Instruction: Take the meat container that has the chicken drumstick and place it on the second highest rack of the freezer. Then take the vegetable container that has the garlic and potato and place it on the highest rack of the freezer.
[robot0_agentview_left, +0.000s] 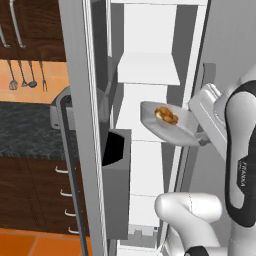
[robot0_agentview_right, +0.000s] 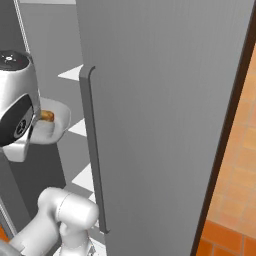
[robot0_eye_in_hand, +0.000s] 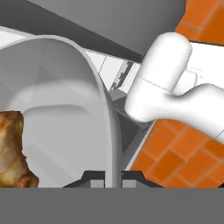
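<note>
My gripper (robot0_eye_in_hand: 107, 177) is shut on the right rim of the meat container (robot0_eye_in_hand: 65, 109), a pale grey tray. The golden-brown chicken drumstick (robot0_eye_in_hand: 13, 148) lies inside it at the left. In the left base view the meat container (robot0_agentview_left: 165, 125) hangs tilted in the open freezer (robot0_agentview_left: 150, 50), with the chicken drumstick (robot0_agentview_left: 166, 115) on it and my gripper (robot0_agentview_left: 201, 140) at its right end. A white rack slab (robot0_agentview_left: 150, 70) sits just above the tray's level; which rack it is I cannot tell. The vegetable container, garlic and potato are out of view.
The freezer's grey door (robot0_agentview_right: 165, 100) with its long handle (robot0_agentview_right: 92, 150) stands open on the left. A door bin (robot0_agentview_left: 117, 170) juts out on the left door. A dark counter (robot0_agentview_left: 25, 130) and wooden drawers (robot0_agentview_left: 40, 190) lie further left.
</note>
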